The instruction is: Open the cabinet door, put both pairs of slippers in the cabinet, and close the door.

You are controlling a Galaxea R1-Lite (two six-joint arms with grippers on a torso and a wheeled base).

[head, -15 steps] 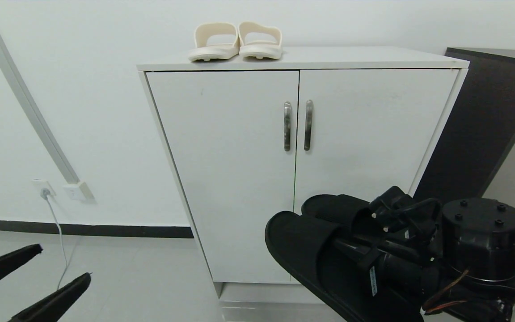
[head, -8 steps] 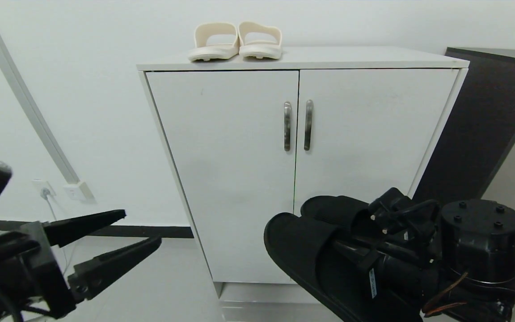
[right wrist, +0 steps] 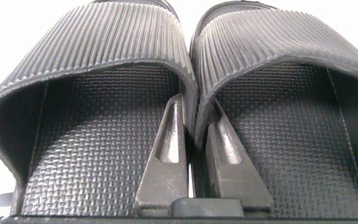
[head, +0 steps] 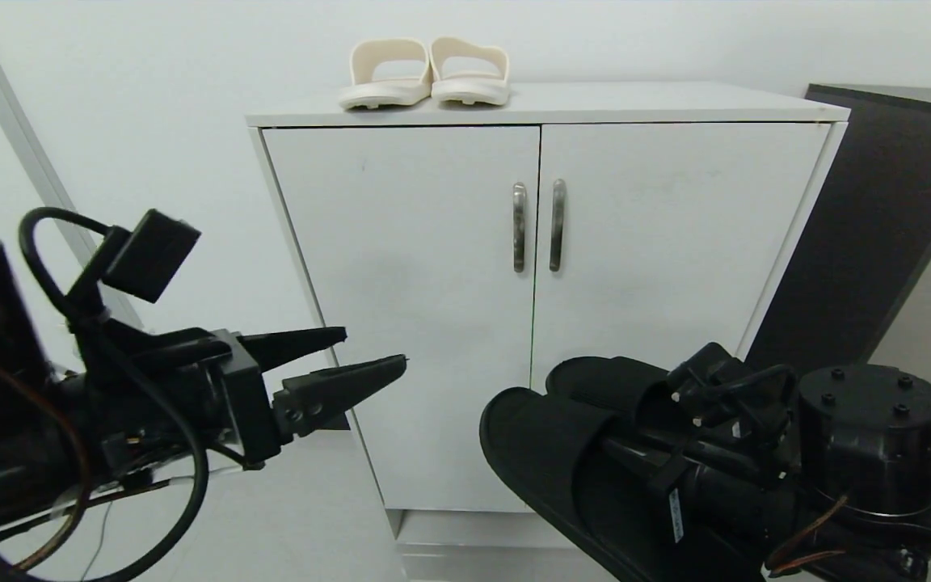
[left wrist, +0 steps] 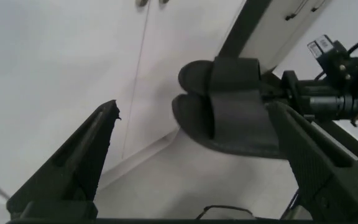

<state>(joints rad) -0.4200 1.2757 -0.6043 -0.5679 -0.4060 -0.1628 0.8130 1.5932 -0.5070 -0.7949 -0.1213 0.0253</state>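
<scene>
The right gripper is clamping both black slippers together, freeing the splayed left gripper, presumably for a door handle.

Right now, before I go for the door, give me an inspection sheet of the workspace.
Surface: cabinet top carries the cream slippers toward its left.
Job's things: cabinet doors both shut, handles side by side at the middle; black slippers held low before the right door.
Clutter: nothing seen.
Grippers: left gripper open, before the left door, not touching it; right gripper shut on the black slippers' inner strap edges.
Cables: thin cord faint on the floor under the left arm.
Surroundings: white wall, dark panel right of the cabinet.
</scene>
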